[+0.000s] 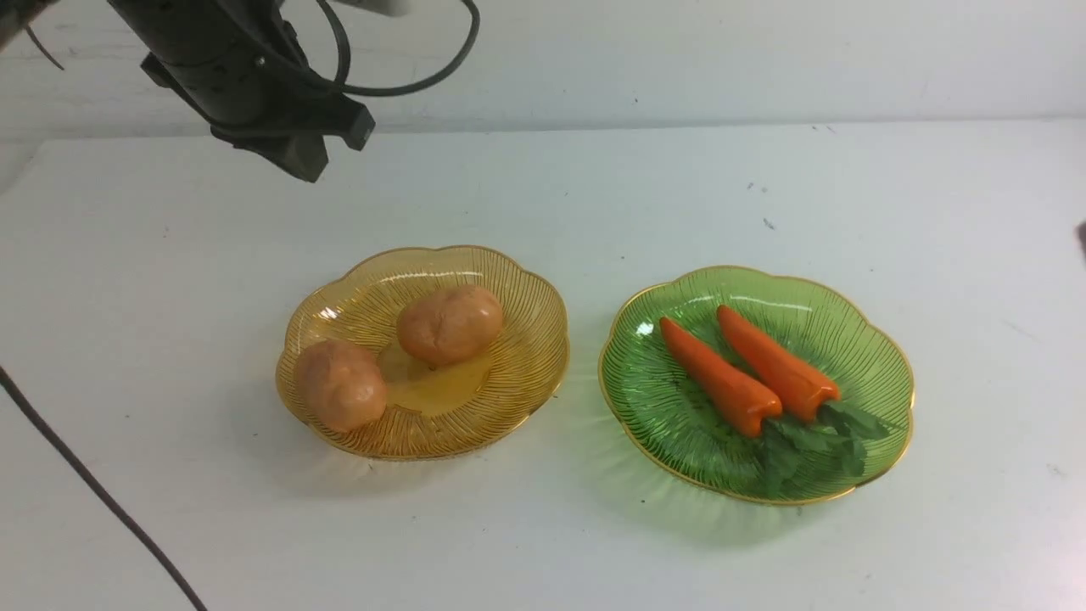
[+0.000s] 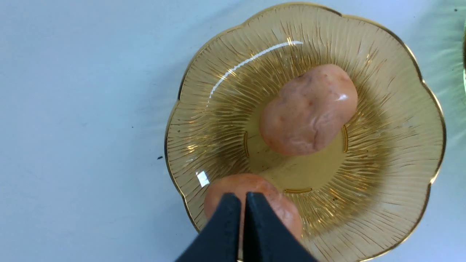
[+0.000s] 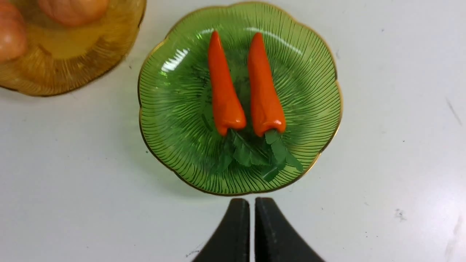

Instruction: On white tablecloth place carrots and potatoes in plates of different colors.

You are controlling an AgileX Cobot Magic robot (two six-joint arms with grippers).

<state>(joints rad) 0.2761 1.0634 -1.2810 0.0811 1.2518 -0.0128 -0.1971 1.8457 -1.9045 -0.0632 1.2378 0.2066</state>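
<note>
Closed jaws (image 2: 243,198) above ribbed amber plate (image 2: 378,145)

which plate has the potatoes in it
The amber-yellow plate, left of the green one; it holds both potatoes, while the green holds carrots.

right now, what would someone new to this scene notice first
Probably the two glossy orange toy carrots, lying side by side with leafy tops in the green scalloped plate, on the right in the front view. Next, likely the amber scalloped plate to its left, holding two lumpy toy potatoes, one near the middle and one toward the plate's near left edge.
</note>
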